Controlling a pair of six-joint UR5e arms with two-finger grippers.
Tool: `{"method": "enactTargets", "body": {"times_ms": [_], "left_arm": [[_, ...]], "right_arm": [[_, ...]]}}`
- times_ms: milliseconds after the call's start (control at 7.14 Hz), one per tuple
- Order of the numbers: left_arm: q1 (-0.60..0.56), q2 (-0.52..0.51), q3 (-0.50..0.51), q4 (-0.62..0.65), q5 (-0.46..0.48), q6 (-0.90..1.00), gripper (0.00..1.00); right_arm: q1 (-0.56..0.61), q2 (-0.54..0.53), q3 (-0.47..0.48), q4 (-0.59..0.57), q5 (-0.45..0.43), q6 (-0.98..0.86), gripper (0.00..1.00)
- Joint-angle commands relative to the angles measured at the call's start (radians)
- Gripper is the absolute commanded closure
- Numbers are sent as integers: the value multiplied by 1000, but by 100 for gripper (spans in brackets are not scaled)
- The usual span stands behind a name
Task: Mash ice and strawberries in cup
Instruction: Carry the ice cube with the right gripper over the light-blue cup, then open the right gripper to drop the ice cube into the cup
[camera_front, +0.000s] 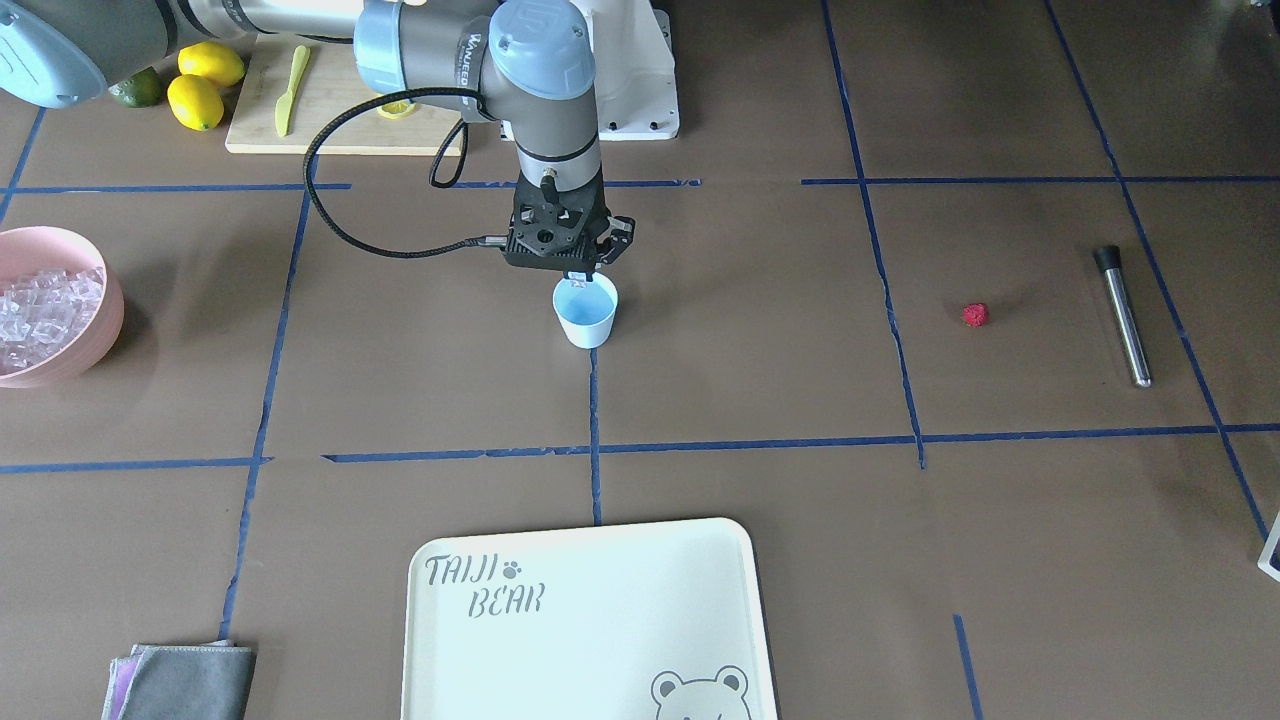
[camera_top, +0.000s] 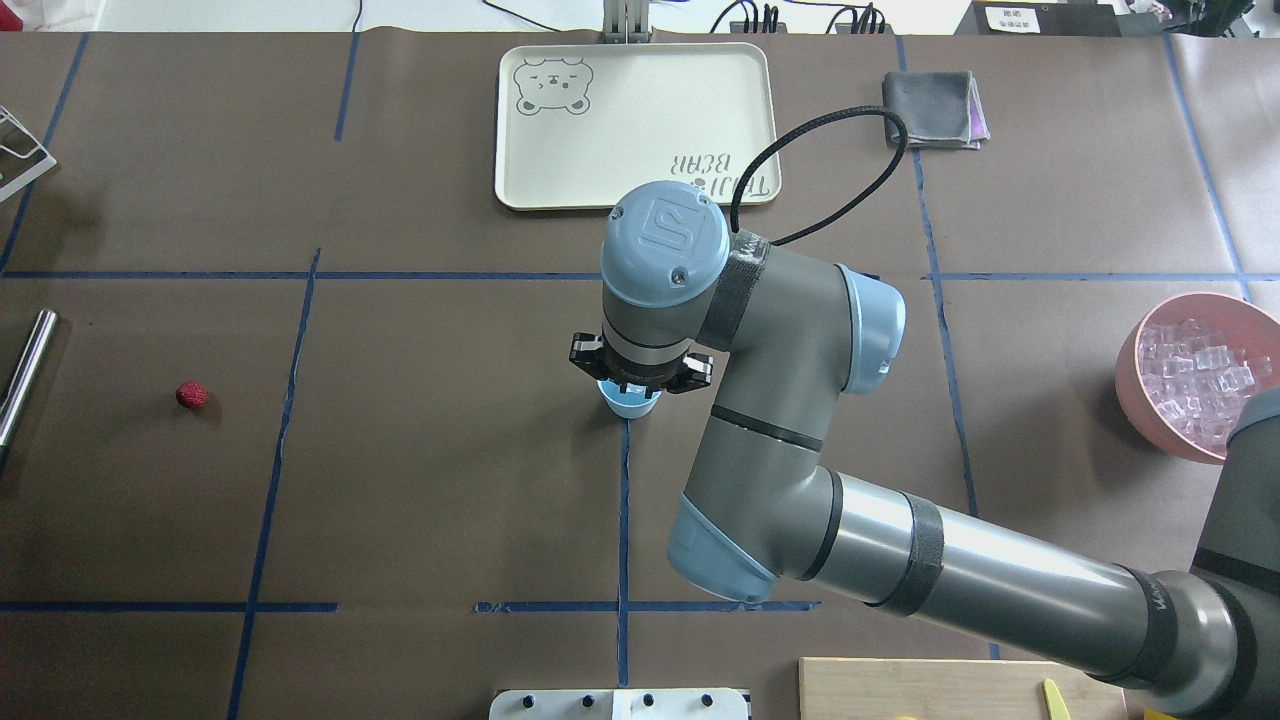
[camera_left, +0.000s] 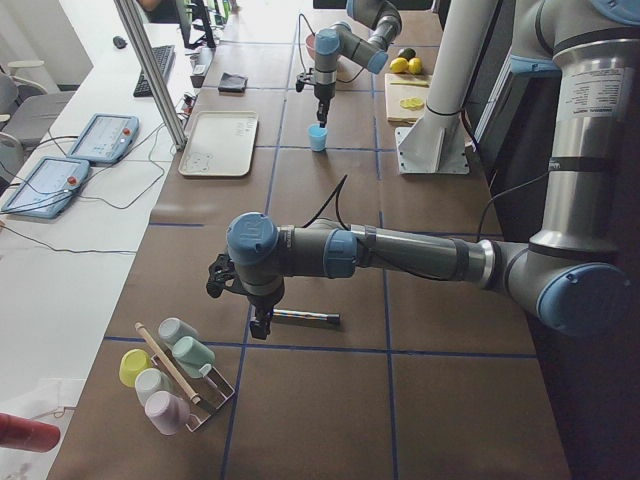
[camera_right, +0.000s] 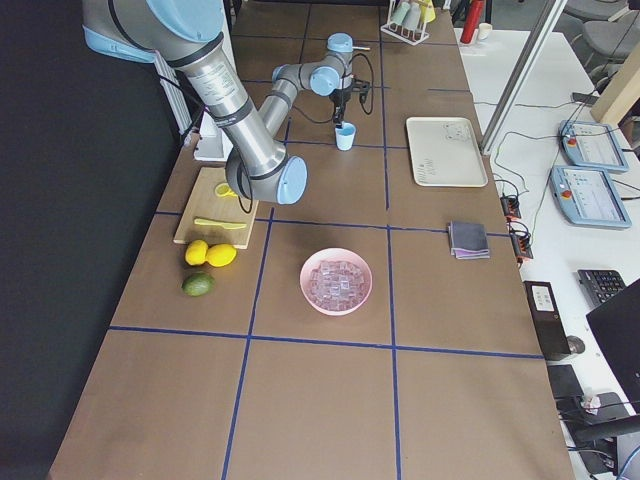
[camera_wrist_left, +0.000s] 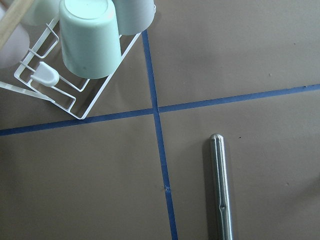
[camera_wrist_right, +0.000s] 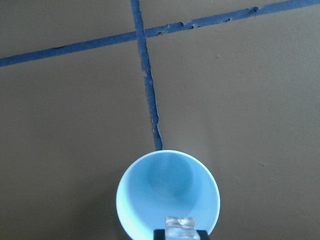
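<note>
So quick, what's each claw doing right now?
Right claw: closed on a small clear ice cube above the light-blue cup.
Left claw: empty above the table; whether it is open or closed cannot be told.

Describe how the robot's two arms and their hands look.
The right arm and left arm are grey tubes with silver sections, black bands and light-blue joint caps; one right-arm cap bears an embossed logo. The right hand and left hand are black and two-fingered. A black braided cable loops from the right wrist.
</note>
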Motion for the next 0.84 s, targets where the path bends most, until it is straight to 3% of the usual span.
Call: {"method": "enactTargets", "body": {"times_ms": [0,700], "left_arm": [[0,0,1,0,0,0,0],[0,-2,1,0,-2,0,0]], "right_arm": [[-3,19,-6,0,-15,0,98],[0,30,-20,0,-76,-12,97]]}}
